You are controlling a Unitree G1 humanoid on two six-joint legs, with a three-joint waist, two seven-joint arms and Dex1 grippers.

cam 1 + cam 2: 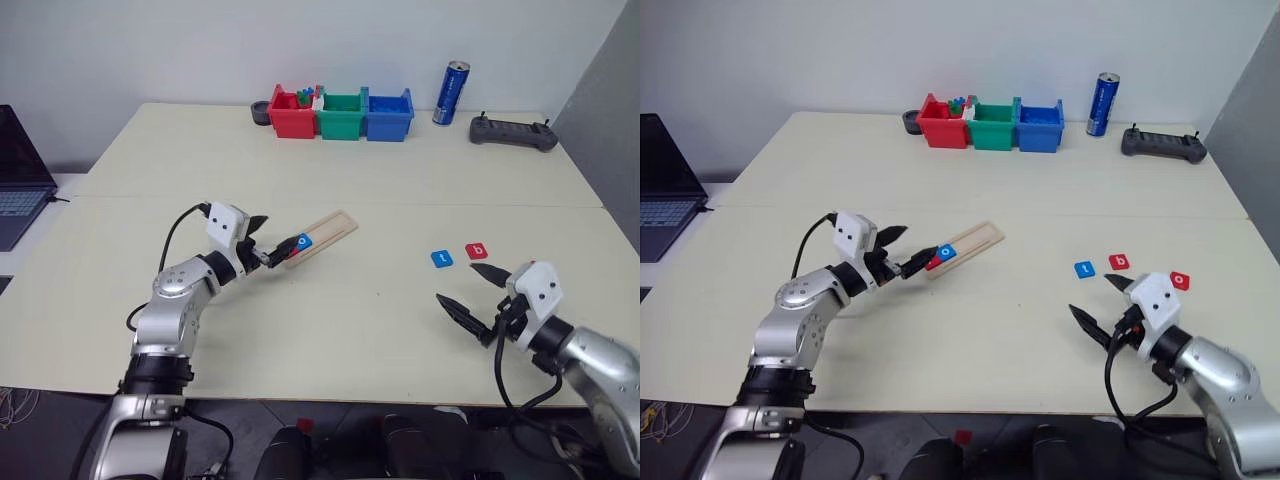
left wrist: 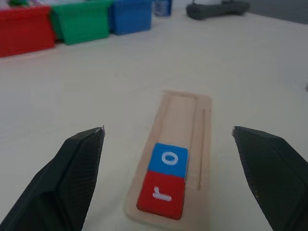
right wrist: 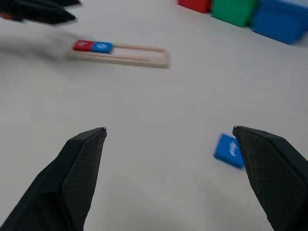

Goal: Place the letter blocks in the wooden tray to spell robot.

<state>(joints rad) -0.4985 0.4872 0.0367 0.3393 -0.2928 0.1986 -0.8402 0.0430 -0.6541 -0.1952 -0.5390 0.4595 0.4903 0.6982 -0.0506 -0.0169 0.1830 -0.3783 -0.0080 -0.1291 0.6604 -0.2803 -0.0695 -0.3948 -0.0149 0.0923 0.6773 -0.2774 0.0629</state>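
The long pale wooden tray had that light blond wood colour, with two square tiles in one end: a red tile with a white "r" and, right beside it, a blue tile with a white "o". Well apart from the tray sat a blue "t" tile, a red "b" tile and another red "o" tile, all lettered in white. Beyond the tray were plastic bins, red, green and blue, plus a blue-and-silver can. The tabletop was plain cream.
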